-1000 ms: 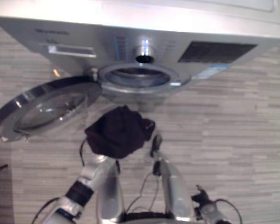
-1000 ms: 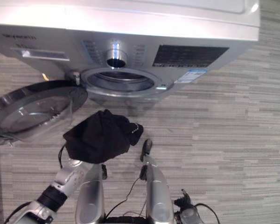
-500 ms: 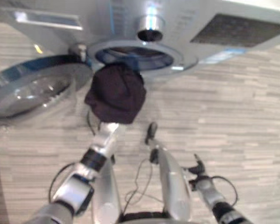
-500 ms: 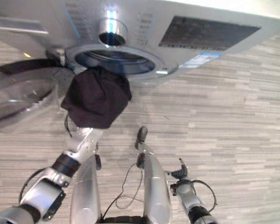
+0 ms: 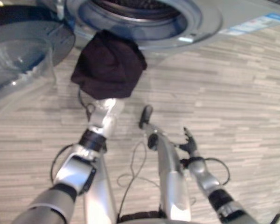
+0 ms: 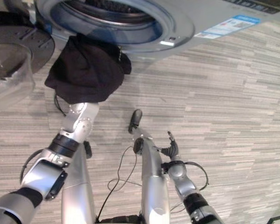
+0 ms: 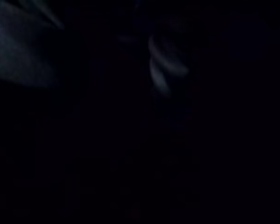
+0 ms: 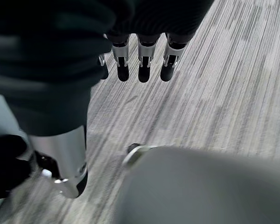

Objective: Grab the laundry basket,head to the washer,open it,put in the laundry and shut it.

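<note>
Washer (image 5: 210,18) now fills the top of both eye views, closer than a sec ago; camera has dipped & moved in, so most of that shift is the view, not the things. Drum opening (image 5: 135,5) is at top centre, open, dark inside. Door (image 5: 23,51) is swung out at upper left, glass bowl facing up.

Real change: the dark garment (image 5: 109,65) has gone from mid-frame, well below the opening, to right at the lower lip of the port, its top edge overlapping the rim. Not inside yet, I'd say; load step is nearly done, needs one more push in & then release.

Left hand (image 6: 81,119) is under the bundle, holding it, w/ fingers buried in cloth, so can't tell how closed they are; left wrist view is just dark.

Right hand (image 5: 189,142) is low, lower right, fingers relaxed & straightish, holding nothing, idle over the wood-look floor (image 5: 242,93).
</note>
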